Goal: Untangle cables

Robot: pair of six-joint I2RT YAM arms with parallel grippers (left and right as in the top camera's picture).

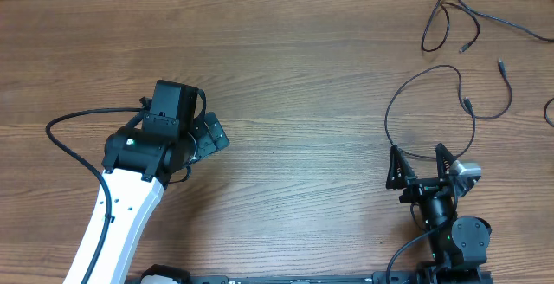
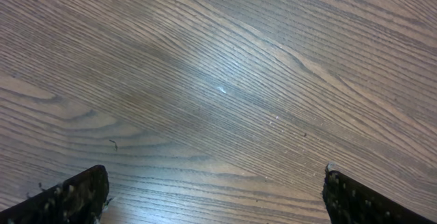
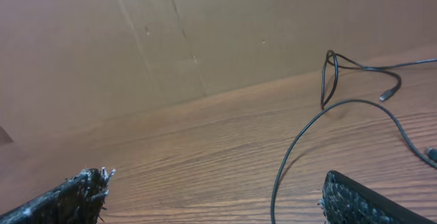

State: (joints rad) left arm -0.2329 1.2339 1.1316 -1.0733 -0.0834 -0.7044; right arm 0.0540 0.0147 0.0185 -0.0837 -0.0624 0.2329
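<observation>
Looking down from overhead, I've got the left gripper [image 1: 210,135] parked over bare wood on the left half of the table [image 1: 286,76], well away from anything I need. Its wrist view shows the left gripper [image 2: 215,190] with both fingers pushed out to the bottom corners, jaws as wide as they go, with only wood grain between them. Over on the right side, the right gripper [image 1: 421,160] sits near the front edge, jaws spread wide too and holding nothing. The cables [image 1: 387,118] are all on that right side. The nearer cable lies in one big open loop just ahead of the right fingertips, its plug ends trailing off to the right. The farther cable [image 1: 431,22] is up by the back edge, twisted over itself at the top with a small hanging loop. From the right wrist, the right gripper [image 3: 218,193] frames the nearer cable [image 3: 341,102] as it arcs down into the space between the open fingers. I can't tell whether it touches either one. Behind it the farther cable [image 3: 326,80] stands in its narrow loop near the cardboard wall [image 3: 171,33], one silver-tipped plug resting on the wood.
</observation>
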